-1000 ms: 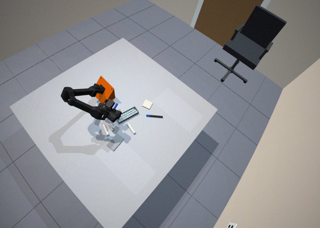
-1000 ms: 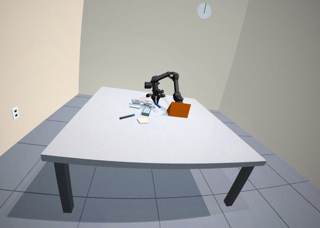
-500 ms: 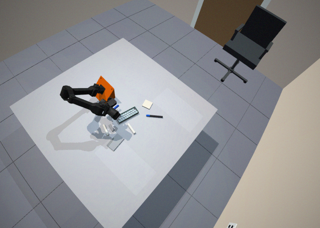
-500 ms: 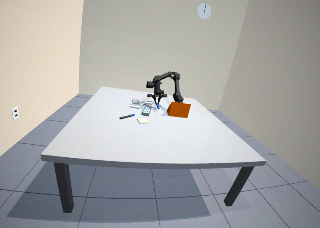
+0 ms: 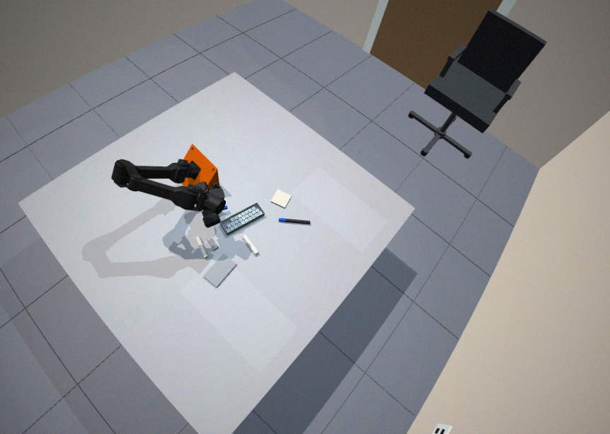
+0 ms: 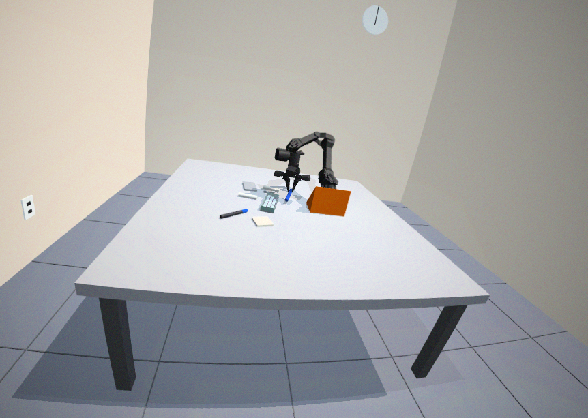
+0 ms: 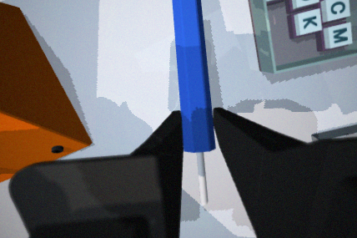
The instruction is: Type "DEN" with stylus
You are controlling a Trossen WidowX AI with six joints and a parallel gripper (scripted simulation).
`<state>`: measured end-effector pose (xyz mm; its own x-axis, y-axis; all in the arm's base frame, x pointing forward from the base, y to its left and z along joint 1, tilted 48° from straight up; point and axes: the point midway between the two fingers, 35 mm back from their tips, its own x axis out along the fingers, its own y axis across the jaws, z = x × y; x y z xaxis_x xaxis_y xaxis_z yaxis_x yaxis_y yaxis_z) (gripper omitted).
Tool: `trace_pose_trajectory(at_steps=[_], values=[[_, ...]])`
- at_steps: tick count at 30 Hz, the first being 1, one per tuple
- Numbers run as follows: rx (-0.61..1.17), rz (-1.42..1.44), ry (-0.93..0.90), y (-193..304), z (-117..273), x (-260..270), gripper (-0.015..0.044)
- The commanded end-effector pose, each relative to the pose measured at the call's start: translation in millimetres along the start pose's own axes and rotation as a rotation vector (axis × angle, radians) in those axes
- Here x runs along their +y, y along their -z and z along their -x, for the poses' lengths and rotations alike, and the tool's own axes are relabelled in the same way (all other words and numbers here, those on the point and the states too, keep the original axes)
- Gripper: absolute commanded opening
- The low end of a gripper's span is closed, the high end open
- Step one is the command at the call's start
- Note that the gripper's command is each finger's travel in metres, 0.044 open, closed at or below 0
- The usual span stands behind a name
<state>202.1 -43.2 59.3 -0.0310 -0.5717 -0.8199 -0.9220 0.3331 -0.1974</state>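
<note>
My gripper (image 7: 196,116) (image 6: 290,190) is shut on the blue stylus (image 7: 192,55) (image 6: 288,196), near the tip end of its barrel. The thin pale tip points toward the bottom of the wrist view, and the blue body reaches up past the fingers. In the top view only a bit of the stylus (image 5: 224,207) shows beside the gripper. The keyboard (image 7: 267,51) (image 5: 242,219) (image 6: 269,202) lies beside the gripper, at the upper right of the wrist view. The wrist view shows keys such as L, G, S, O, K, V, C and M. The D, E and N keys are not visible there.
An orange wedge block (image 5: 200,168) (image 6: 329,200) (image 7: 37,76) stands on the other side of the stylus. A black marker with a blue end (image 5: 294,221) (image 6: 233,213), a cream pad (image 5: 281,198) (image 6: 262,221), white sticks (image 5: 250,244) and a grey slab (image 5: 220,272) lie around the keyboard.
</note>
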Motion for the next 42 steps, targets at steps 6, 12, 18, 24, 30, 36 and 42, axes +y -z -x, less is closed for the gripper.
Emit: trace_pose_trajectory(at_steps=[6,12,18,24,30,36,42], values=[[0.036,-0.27,0.114,5.1,0.6,5.2,0.0],[0.039,-0.449,0.193,7.7,1.1,8.2,0.0],[0.025,-0.629,0.275,10.4,1.7,10.8,0.0],[-0.008,-0.808,0.359,13.0,2.5,13.2,0.0],[-0.062,-0.987,0.44,15.6,3.4,15.4,0.0],[-0.135,-1.165,0.516,18.1,4.4,17.5,0.0],[-0.227,-1.339,0.585,20.7,5.5,19.5,0.0]])
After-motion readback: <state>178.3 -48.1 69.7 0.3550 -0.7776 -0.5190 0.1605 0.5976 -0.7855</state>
